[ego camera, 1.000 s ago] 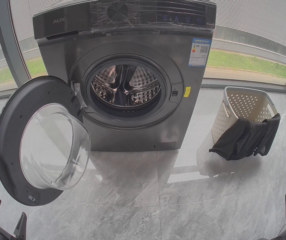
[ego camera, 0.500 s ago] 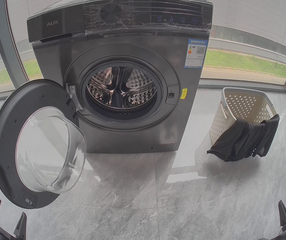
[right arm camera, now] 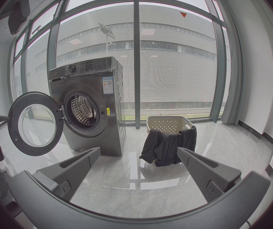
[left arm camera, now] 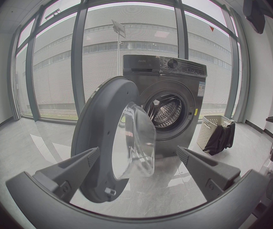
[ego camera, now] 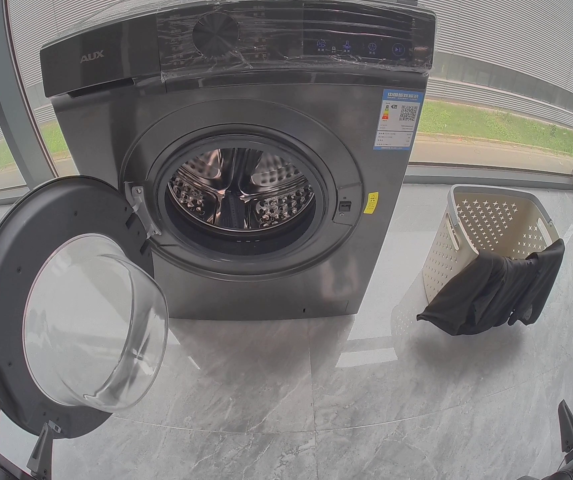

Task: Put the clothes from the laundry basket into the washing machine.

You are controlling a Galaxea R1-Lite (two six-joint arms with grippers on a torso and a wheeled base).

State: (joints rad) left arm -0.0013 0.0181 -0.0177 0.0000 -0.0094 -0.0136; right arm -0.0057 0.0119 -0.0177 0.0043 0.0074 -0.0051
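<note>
My left pincer (left arm camera: pixel 137 150) is spread wide and holds nothing. Its two dark fingers (left arm camera: pixel 76 166) frame the open door (left arm camera: pixel 95 112) of the washing machine (left arm camera: pixel 174 77), which hangs just ahead of them. My right pincer (right arm camera: pixel 138 150) is spread just as wide, also with nothing in it, low over the grey floor (right arm camera: pixel 136 182).

Beyond the right pincer lies a black garment (right arm camera: pixel 165 145). It is draped over the near rim of the laundry basket (right arm camera: pixel 168 123), with its loose end hanging down the outside of the wall. I cannot tell whether that end touches the floor. The cream basket stands on the floor just beside the machine, on my right. The machine's round door is swung out to my left, its clear bowl turned toward me, and the steel drum (ego camera: pixel 240 191) shows through the opening.
</note>
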